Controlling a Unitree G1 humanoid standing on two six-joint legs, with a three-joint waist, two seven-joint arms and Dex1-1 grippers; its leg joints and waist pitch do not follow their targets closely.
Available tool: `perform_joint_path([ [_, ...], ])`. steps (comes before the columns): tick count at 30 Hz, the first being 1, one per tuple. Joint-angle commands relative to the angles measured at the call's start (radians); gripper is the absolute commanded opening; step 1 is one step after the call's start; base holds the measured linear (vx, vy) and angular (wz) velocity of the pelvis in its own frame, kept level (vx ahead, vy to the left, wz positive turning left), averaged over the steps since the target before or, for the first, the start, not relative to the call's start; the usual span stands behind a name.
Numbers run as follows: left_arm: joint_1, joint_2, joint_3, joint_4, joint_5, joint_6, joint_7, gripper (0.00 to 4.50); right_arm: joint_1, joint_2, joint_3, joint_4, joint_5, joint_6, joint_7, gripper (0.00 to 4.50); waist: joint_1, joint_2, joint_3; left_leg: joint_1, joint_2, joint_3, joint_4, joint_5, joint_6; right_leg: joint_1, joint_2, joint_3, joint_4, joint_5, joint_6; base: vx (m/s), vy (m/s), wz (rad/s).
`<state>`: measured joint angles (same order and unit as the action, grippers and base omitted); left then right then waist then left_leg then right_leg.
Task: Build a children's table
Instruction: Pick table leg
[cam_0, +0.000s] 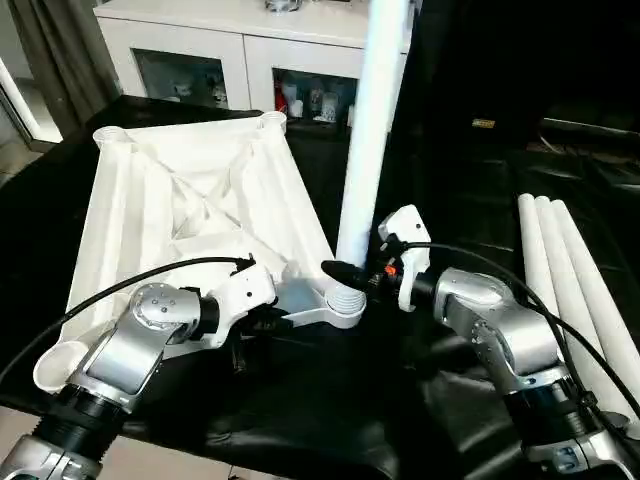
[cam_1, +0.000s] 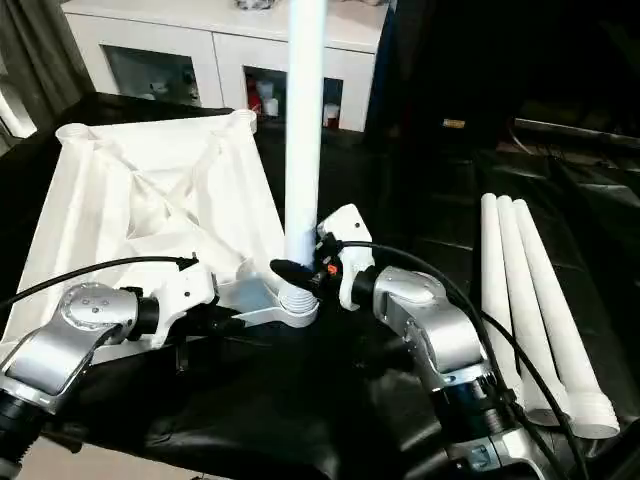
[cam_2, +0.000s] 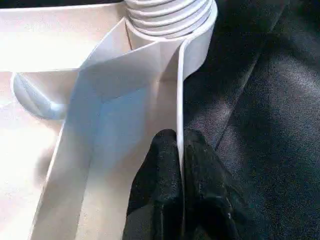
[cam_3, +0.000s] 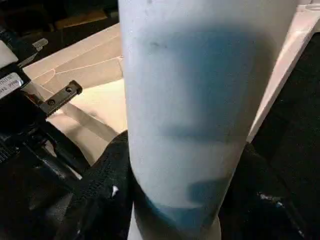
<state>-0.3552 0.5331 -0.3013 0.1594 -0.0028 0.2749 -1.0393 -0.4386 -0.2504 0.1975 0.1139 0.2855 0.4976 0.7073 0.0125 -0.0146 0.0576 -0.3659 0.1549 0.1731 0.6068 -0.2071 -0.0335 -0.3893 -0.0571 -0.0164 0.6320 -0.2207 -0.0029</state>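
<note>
Left gripper (cam_2: 180, 190): pressed together, pinching the thin rim of the white ribbed plastic tabletop (cam_0: 200, 200), seen close from the left wrist.
Right gripper (cam_3: 175, 200): clamped around the upright white tubular leg (cam_0: 370, 130).
Leg: vertical, threaded foot in the near corner socket (cam_1: 297, 305).
Spare white legs (cam_1: 530, 300): at 3 o'clock, lying near-to-far.
Surface: black cloth (cam_0: 330, 400).
Beyond: white glass-door cabinet (cam_0: 240, 60) at 12 o'clock.

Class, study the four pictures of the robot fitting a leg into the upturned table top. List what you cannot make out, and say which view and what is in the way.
- Top of the upright leg: cut off by the upper edge in both eye views.
- How far its threaded end sits in the corner socket: hidden inside the socket.
- Right gripper fingers: the leg covers most of them in the right wrist view.
- Cabinet contents: too small behind the glass.
</note>
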Motion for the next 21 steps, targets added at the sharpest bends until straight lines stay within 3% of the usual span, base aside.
perform_joint_path([
  [1, -0.001, -0.012, -0.004, 0.017, -0.017, -0.022, -0.005, 0.0, -0.017, -0.018, 0.022, 0.027, -0.01, 0.02, 0.019, 1.88, 0.011, -0.01, -0.062, 0.006, 0.063, -0.018, -0.066, -0.047, 0.057, 0.047, -0.08, 0.04, -0.063, -0.025, -0.261, 0.0, 0.0, 0.0],
  [9, -0.013, -0.01, -0.01, 0.035, -0.013, -0.03, -0.019, 0.0, -0.041, -0.024, 0.021, 0.056, -0.009, 0.048, 0.045, 1.88, 0.017, -0.008, -0.065, 0.007, 0.064, -0.018, -0.065, -0.032, 0.06, 0.049, -0.081, 0.04, -0.058, 0.012, -0.271, 0.0, 0.0, 0.0],
  [12, -0.019, -0.01, -0.011, 0.041, -0.012, -0.033, -0.022, 0.0, -0.045, -0.014, 0.006, 0.073, -0.004, 0.04, 0.037, 1.88, 0.016, -0.008, -0.064, 0.008, 0.064, -0.018, -0.066, -0.052, 0.053, 0.048, -0.081, 0.04, -0.062, -0.014, -0.274, 0.0, 0.0, 0.0],
  [21, -0.039, -0.027, -0.004, 0.076, -0.004, -0.045, -0.006, 0.0, 0.017, 0.035, -0.091, 0.103, 0.044, -0.042, -0.001, 1.88, 0.022, 0.001, -0.063, 0.01, 0.065, -0.018, -0.07, -0.095, 0.023, 0.045, -0.081, 0.041, -0.069, -0.066, -0.26, 0.0, 0.0, 0.0],
])
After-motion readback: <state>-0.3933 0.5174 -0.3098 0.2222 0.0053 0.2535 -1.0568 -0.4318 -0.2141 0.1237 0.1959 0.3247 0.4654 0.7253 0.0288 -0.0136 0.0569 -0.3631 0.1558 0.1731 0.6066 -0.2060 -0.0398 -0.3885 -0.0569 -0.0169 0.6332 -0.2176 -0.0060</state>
